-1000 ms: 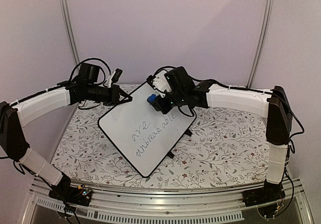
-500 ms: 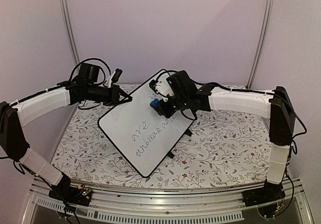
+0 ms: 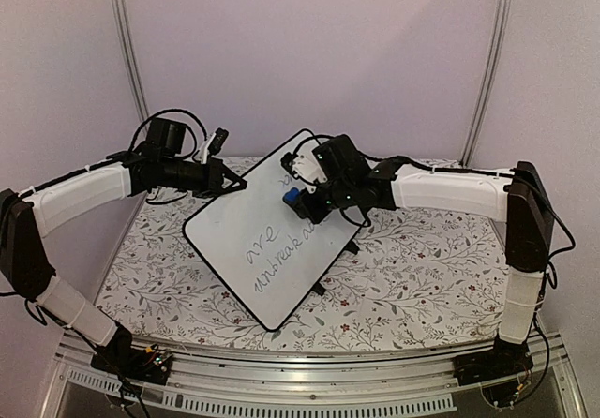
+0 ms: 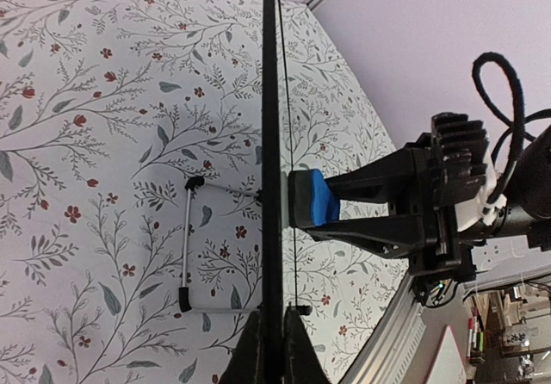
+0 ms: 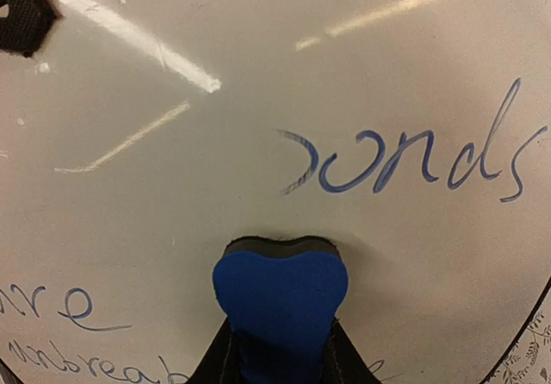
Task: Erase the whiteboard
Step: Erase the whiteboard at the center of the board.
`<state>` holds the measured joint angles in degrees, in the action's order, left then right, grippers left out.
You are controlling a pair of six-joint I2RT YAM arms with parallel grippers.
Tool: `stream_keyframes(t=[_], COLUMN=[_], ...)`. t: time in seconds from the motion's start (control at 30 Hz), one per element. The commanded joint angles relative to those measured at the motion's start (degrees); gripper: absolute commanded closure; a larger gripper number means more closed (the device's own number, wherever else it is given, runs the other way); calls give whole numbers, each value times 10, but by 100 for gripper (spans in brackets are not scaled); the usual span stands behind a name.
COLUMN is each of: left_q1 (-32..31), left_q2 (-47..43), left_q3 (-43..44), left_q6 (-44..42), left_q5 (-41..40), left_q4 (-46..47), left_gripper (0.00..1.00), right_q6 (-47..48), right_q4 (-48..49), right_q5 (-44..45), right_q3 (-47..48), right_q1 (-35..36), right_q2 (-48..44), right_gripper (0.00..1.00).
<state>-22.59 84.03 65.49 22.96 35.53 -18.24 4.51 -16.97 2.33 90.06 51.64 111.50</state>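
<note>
Right jaws pressing eraser (image 5: 280, 302) on whiteboard (image 3: 246, 242), left jaws clamping rim

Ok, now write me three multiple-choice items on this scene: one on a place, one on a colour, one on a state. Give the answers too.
1. Where is the eraser?
A) pressed on the whiteboard's written face
B) lying on the tablecloth
C) tucked under the whiteboard

2. What colour is the eraser's body?
A) red
B) blue
C) green

3. How is the whiteboard?
A) flat on the tablecloth
B) wiped fully clean
C) raised at a tilt, left gripper shut on its edge

Answers:
1 A, the right gripper holds it against the board.
2 B, it is blue in every view.
3 C, handwriting shows and the board slants.
</note>
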Motion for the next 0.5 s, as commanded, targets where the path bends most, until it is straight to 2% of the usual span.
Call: stream_keyframes(t=[0.0,0.3,0.47], left_q1=[0,0,0], left_q2=[2,2,1], left_q3=[-5,-6,-6], left_q6=[-43,-43,-43], left_q5=[8,10,10], left_q4=[29,30,30], left_gripper=[100,100,100], right_q6=[2,25,33], right_q4=[-27,-35,-37], right_q5=[-4,17,21], right_q3=[21,125,149], right_q1=[1,0,0], right_q2=[9,48,62], right_gripper=[81,81,81])
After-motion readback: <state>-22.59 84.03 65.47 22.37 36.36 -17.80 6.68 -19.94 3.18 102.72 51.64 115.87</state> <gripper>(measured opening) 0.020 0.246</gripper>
